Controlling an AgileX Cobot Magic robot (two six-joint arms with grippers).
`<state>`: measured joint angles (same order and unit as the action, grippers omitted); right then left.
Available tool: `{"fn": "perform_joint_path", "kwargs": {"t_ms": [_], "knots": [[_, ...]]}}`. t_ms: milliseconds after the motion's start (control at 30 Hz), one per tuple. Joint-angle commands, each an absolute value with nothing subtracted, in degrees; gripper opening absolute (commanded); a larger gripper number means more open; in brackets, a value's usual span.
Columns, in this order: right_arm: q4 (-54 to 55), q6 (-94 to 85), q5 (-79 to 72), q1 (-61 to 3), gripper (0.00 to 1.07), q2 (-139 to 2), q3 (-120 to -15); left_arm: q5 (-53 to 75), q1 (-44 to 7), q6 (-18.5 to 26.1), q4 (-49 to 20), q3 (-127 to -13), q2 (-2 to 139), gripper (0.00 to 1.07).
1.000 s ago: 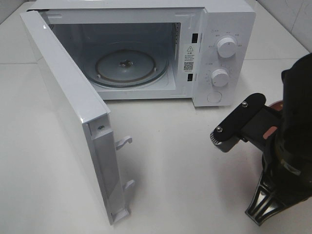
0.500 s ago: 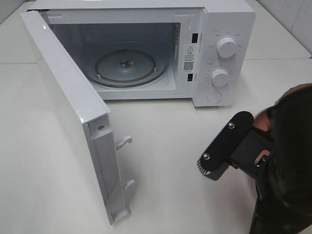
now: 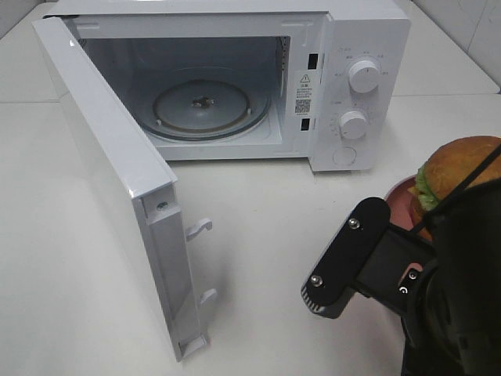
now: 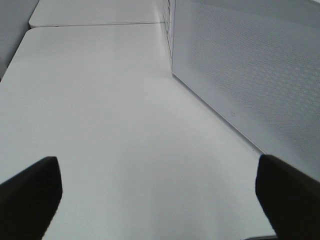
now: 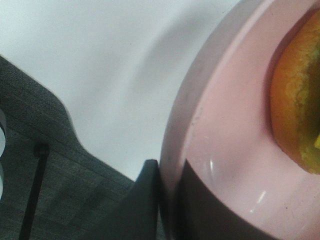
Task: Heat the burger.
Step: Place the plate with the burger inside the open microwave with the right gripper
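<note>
Plate [image 5: 225,150] carrying burger [image 3: 460,166], right claw [image 5: 167,200] clamping its rim. Microwave [image 3: 368,39] standing open, holding turntable [image 3: 205,106]. Left claw [image 4: 155,195] hanging released. Arm [image 3: 462,298] hiding most of plate.

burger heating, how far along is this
Done: the microwave door stands open and the glass turntable has nothing on it. In hand: the right pincer is shut on the rim of the pink plate carrying the burger, to the right of the microwave. The left pincer is open, holding nothing. Left: plate onto the turntable, door closed, dials set.
</note>
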<state>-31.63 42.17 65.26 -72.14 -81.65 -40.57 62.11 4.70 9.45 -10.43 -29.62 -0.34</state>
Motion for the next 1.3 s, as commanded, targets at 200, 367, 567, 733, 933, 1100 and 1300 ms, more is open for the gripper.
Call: {"fn": "perform_joint_path", "kwargs": {"t_ms": [200,367,567,733,933,1100,1300], "knots": [[-37.99,34.84,63.14,-72.31,0.01,-81.30,-40.51,61.31,4.76,9.40,-10.77,-29.62,-1.09,0.98],[-40.57,30.83,60.79,-72.31,0.01,-81.30,-40.51,61.31,4.76,9.40,-10.77,-29.62,-1.09,0.98],[-41.71,22.46,57.35,-72.31,0.01,-81.30,-40.51,61.31,4.76,9.40,-10.77,-29.62,-1.09,0.98],[-42.00,15.36,52.94,-72.31,0.01,-81.30,-40.51,61.31,4.76,9.40,-10.77,-29.62,-1.09,0.98],[-43.03,11.57,48.19,-72.14,0.00,-81.30,-40.51,61.31,4.76,9.40,-10.77,-29.62,-1.09,0.98],[-45.21,8.88,46.52,-70.99,0.00,-81.30,-40.51,61.31,4.76,9.40,-10.77,-29.62,-1.09,0.98],[-45.49,-0.46,42.80,-65.49,0.00,-81.30,-40.51,61.31,4.76,9.40,-10.77,-29.62,-1.09,0.98]]}}
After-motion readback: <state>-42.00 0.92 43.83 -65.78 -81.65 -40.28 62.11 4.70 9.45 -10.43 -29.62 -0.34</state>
